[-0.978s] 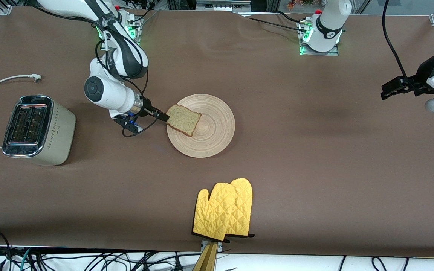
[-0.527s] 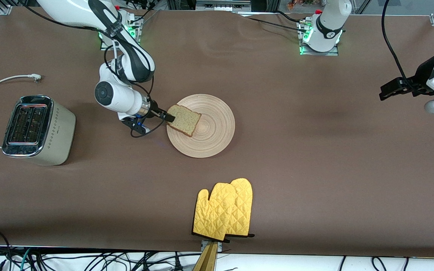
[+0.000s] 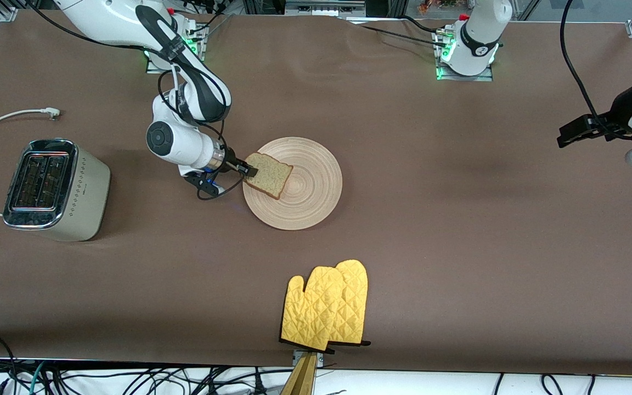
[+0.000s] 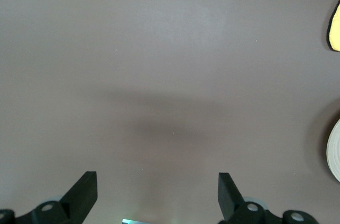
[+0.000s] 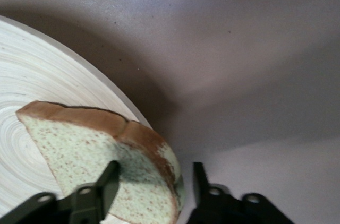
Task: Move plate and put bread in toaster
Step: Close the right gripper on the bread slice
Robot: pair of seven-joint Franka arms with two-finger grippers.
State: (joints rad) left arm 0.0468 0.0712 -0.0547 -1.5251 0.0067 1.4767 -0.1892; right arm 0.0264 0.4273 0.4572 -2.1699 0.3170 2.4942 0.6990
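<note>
Speckled brown-crusted bread (image 3: 268, 175) on ringed wooden plate (image 3: 316, 206); right gripper (image 3: 248, 170) straddles crust edge, grip uncertain. Left gripper (image 4: 158, 192) apart, waiting.

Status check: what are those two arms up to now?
Right gripper jaws straddling bread edge on plate. Left gripper open, waiting over bare table. Toaster unobstructed.

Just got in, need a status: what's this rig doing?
The right gripper has its jaws around the edge of the bread, which lies on the plate mid-table. The toaster stands at the right arm's end of the table with nothing in its slots. The left gripper waits, jaws open, over bare table at the left arm's end.
</note>
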